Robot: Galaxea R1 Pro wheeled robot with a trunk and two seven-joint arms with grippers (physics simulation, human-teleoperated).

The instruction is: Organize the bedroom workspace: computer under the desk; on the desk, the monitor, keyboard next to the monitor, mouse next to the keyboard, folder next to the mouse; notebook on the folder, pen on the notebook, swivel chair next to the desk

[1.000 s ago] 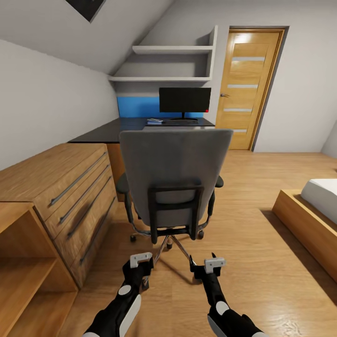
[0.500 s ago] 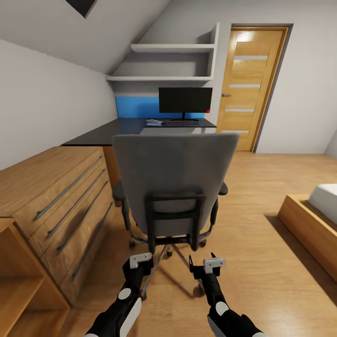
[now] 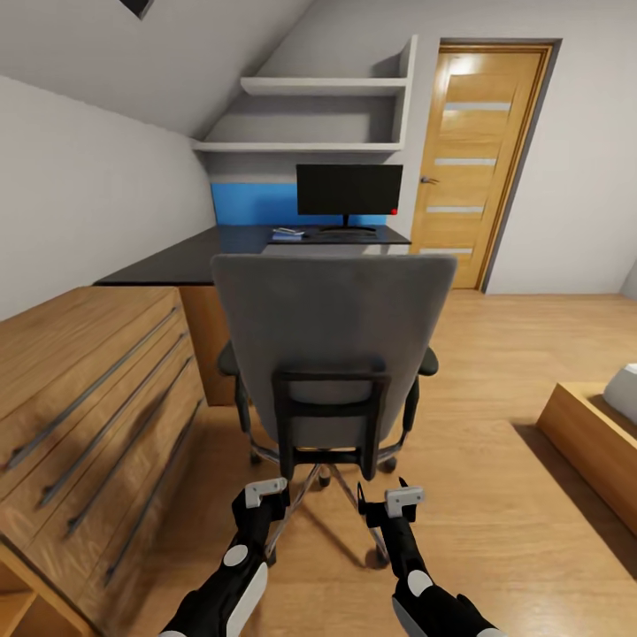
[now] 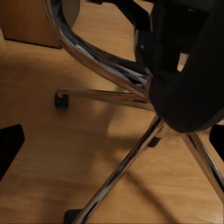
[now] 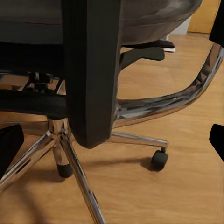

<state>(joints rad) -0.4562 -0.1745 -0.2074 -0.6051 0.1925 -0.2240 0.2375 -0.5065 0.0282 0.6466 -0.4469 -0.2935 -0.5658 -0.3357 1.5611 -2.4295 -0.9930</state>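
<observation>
The swivel chair [image 3: 332, 323] stands with its grey back to me, right ahead, its seat facing the black desk [image 3: 199, 252]. The monitor [image 3: 348, 189] stands on the desk's far end. Left of its stand lies the blue folder [image 3: 287, 236] with something pale on it, too small to make out. Keyboard, mouse, pen and computer are hidden or too small to tell. My left gripper [image 3: 265, 494] and right gripper [image 3: 391, 501] are open, low behind the chair, close to its metal star base [image 4: 130, 158] [image 5: 60, 144] and touching nothing.
A light wood chest of drawers [image 3: 84, 398] runs along my left, close to the chair. A wood-framed bed [image 3: 597, 438] sits at the right. A wooden door [image 3: 478, 159] is beyond the desk. White shelves [image 3: 310, 115] hang above the monitor.
The camera has moved forward: the chest of drawers and desk are nearer. The chair keeps its distance ahead of my grippers and now stands closer to the desk.
</observation>
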